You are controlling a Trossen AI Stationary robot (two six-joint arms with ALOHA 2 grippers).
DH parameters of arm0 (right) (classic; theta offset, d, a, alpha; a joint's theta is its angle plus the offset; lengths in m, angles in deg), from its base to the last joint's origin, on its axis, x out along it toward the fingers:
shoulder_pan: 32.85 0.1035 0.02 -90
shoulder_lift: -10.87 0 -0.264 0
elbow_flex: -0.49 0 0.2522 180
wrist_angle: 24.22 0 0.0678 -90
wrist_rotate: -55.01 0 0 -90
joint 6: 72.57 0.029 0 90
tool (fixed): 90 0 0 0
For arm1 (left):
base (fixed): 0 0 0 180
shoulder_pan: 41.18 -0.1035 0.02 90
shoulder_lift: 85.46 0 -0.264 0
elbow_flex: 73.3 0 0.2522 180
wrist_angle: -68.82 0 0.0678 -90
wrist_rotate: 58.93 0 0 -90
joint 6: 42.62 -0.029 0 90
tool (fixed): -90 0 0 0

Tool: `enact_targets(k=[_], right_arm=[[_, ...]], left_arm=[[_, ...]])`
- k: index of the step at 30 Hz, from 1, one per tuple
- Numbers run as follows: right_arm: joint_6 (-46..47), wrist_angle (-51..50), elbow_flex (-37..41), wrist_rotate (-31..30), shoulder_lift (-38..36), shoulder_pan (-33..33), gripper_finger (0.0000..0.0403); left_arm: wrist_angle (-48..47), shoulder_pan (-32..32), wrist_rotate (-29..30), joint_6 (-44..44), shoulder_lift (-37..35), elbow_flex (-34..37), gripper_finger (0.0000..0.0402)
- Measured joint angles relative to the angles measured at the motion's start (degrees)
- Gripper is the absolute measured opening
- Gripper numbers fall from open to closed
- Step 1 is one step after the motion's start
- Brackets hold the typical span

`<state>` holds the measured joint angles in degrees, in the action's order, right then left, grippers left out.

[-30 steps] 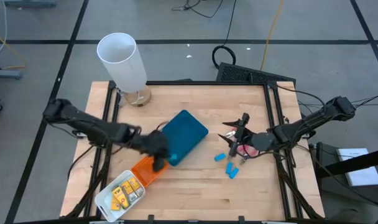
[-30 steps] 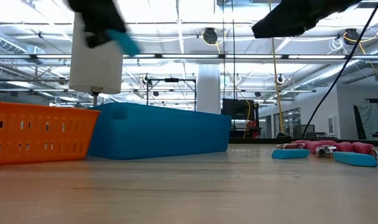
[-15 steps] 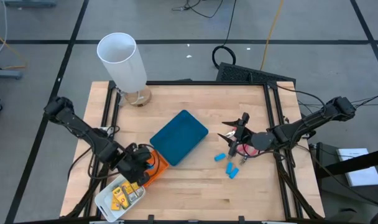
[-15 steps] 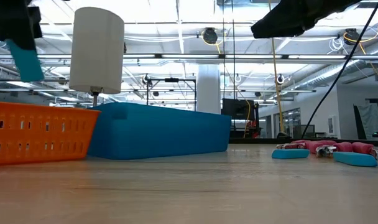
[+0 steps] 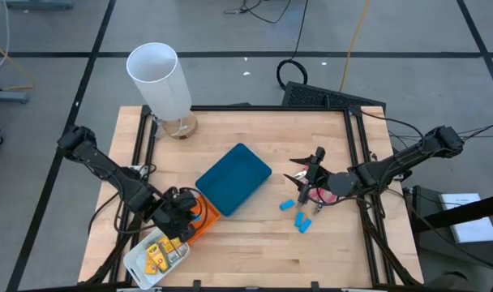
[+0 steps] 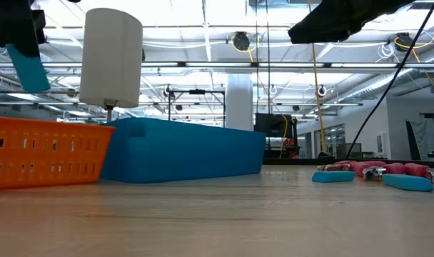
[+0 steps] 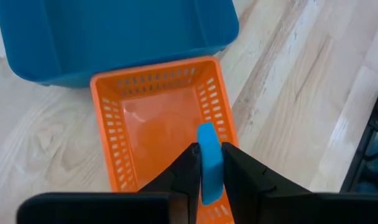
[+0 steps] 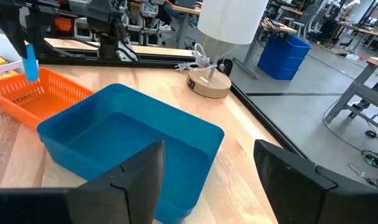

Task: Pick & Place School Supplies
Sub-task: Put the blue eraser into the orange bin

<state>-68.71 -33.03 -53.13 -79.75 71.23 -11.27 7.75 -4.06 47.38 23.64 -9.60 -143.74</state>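
high view: looks straight down from far above the table (image 5: 255,235). It sees the whole top, with the teal tray (image 5: 233,178) near the middle.
low view: sits right at table height and looks flat across the wood. The teal tray (image 6: 183,150) is close and big, with the room behind it.
left wrist view: looks down from close above, past the left arm's own two fingers (image 7: 184,174). The orange tray (image 7: 164,134) is just below, touching the teal tray (image 7: 114,34).
right wrist view: looks across the table from low and close to the teal tray (image 8: 124,146).
shared: all four views see the teal tray and the orange tray.
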Motion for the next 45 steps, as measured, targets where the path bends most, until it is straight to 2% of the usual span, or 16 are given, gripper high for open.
enact_targets(k=[5,13,17,21,23,27,32,39,45], right_arm=[[0.0,0.0,0.0,0.02,0.0,0.02,0.0238],[0.02,-0.02,0.0,0.02,0.0,0.0,0.0238],[0.02,-0.02,0.0,0.02,0.0,0.02,0.0238],[0.02,-0.04,0.0,0.34,0.0,0.09,0.0238],[0.07,-0.21,0.0,3.2,0.0,0.3,0.0238],[3.15,-2.26,0.0,14.33,0.15,1.1,0.0238],[6.04,-9.85,0.0,26.41,2.34,2.92,0.0238],[15.56,-25.05,0.0,30.71,7.53,7.28,0.0238],[19.44,-28.31,0.0,33.06,12.05,9.7,0.0238]], left_arm=[[0.0,0.0,-1.19,0.08,0.0,0.0,0.0085],[-0.8,-0.9,-0.8,-0.25,0.0,0.0,0.0165],[-0.39,-2.04,-0.71,-2.96,0.0,0.0,0.0198],[1.74,-3.27,0.59,-7.09,0.0,0.0,0.0215],[3.03,-4.18,0.78,-9.43,0.0,0.0,0.0218],[6.93,-5.94,0.87,-14.39,0.0,0.0,0.0218],[12.53,-8.0,0.88,-21.88,0.0,0.0,0.0218],[17.96,-10.7,0.86,-29.84,0.02,0.0,0.0219],[19.15,-13.4,0.86,-31.94,0.02,0.0,0.0218]])
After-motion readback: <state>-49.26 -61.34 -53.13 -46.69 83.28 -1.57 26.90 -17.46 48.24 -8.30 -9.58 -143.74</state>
